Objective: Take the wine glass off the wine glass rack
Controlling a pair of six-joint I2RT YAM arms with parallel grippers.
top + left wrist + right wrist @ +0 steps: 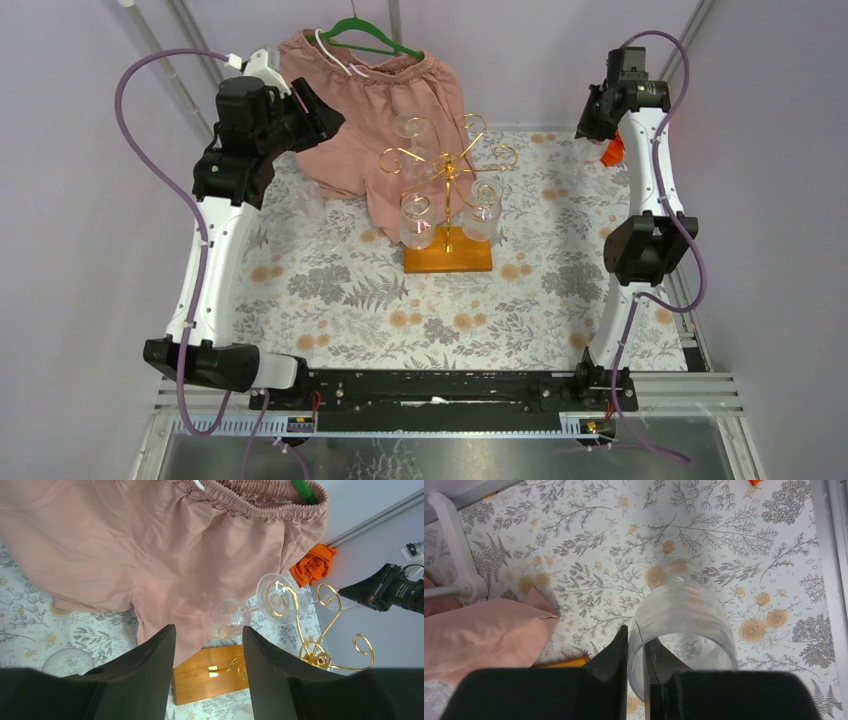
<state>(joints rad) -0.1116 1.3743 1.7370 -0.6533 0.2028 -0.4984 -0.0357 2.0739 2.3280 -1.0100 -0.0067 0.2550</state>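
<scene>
- Left gripper [209, 630], jaws apart and empty, is facing the wine glass [230, 617] hanging on the wine glass rack [448, 258]; it should be gripping the bowl gently, then sliding the stem outward.
- Right gripper [636, 635] is pinching a clear glass [684, 625] by its wall.

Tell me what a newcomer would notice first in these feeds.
The gold wine glass rack stands mid-table with clear glasses hanging from its curled arms and pink shorts hanging behind it. The right gripper is shut on the rim of a wine glass over the floral tablecloth, while the left gripper stands open, facing a hung glass.
</scene>
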